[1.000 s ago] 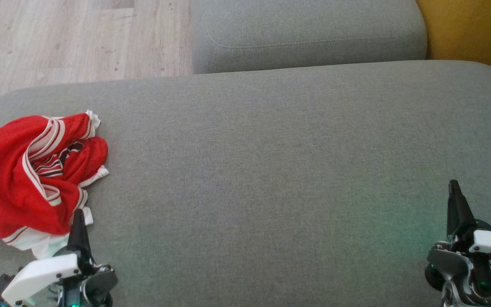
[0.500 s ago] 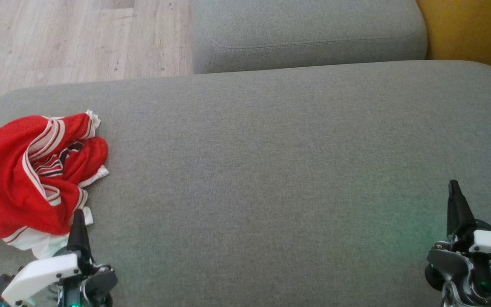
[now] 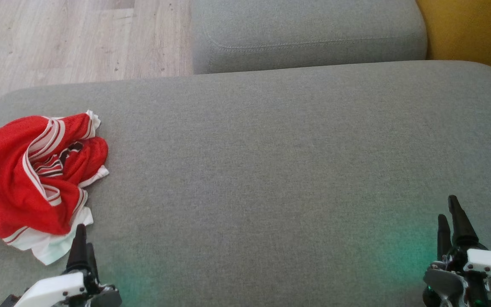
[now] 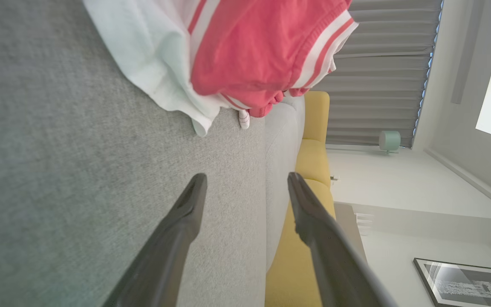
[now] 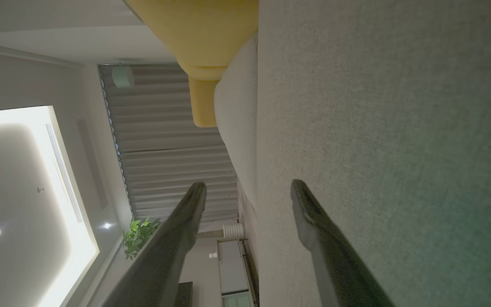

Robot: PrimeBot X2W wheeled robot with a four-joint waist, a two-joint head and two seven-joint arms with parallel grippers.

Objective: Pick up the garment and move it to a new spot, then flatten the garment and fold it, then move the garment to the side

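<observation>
The garment [image 3: 36, 183] is red with white stripes and white trim. It lies crumpled at the left end of the grey cushion [image 3: 271, 149]. My left gripper [image 3: 84, 236] stands open just below the garment's near white hem, apart from it. In the left wrist view the garment [image 4: 245, 51] lies ahead of the open left gripper [image 4: 246, 179], with bare cushion between the fingers. At the lower right my right gripper [image 3: 448, 213] is open over bare cushion, far from the garment. The right wrist view shows the right gripper [image 5: 248, 185] with its fingers spread and nothing between them.
A second grey cushion [image 3: 309, 34] sits behind the main one. Wooden floor [image 3: 58, 38] lies at the back left, beyond the cushion's rounded edge. A yellow seat [image 3: 471, 30] stands at the back right. Wide bare cushion stretches right of the garment.
Both grippers have gone from shut to open and sit lower in the head view. The garment has not moved.
</observation>
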